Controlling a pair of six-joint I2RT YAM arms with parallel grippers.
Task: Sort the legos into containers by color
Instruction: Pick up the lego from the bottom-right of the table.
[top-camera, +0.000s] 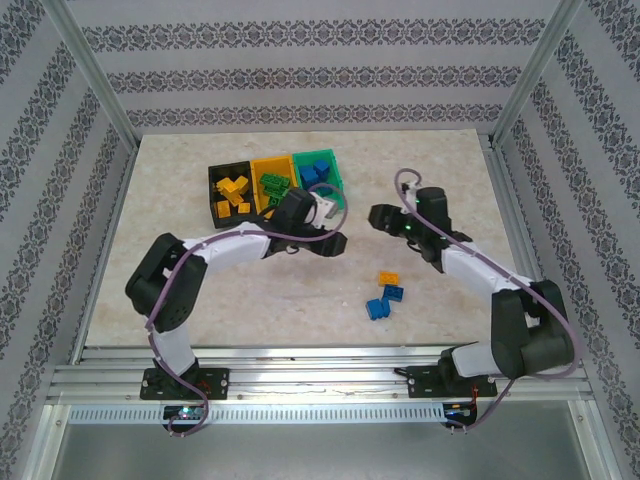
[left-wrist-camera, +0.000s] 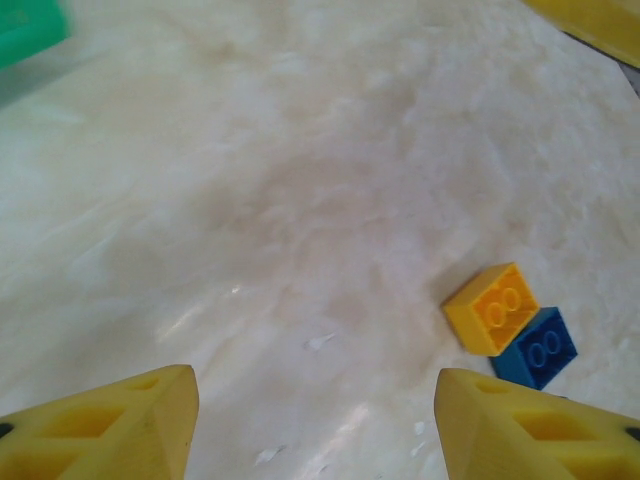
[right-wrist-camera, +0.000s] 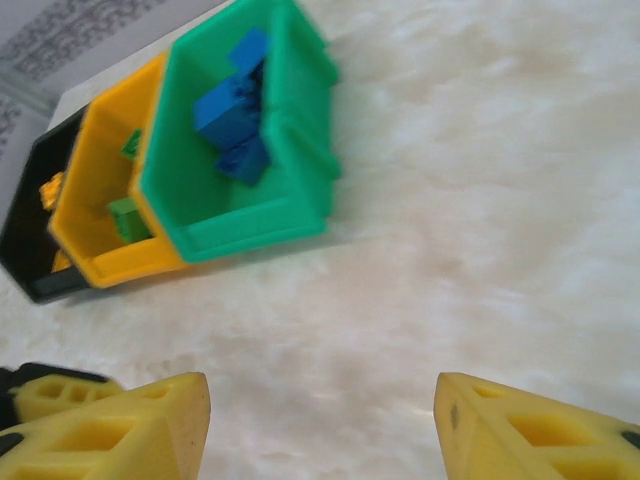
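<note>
Left gripper (top-camera: 337, 243) and right gripper (top-camera: 378, 215) hover wide and empty just near of the three joined bins (top-camera: 296, 158), probably poised to fetch the orange brick (top-camera: 388, 278) and three blue bricks (top-camera: 377, 307) lying loose on the table (top-camera: 300, 315), nearer and right.

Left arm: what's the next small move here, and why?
Probably ease the left gripper forward and right until the yellow brick sits between its open, empty jaws. That brick lies loose on the table, right against a blue brick, off-centre in the left wrist view. Yellow is collecting in the black bin.
</note>
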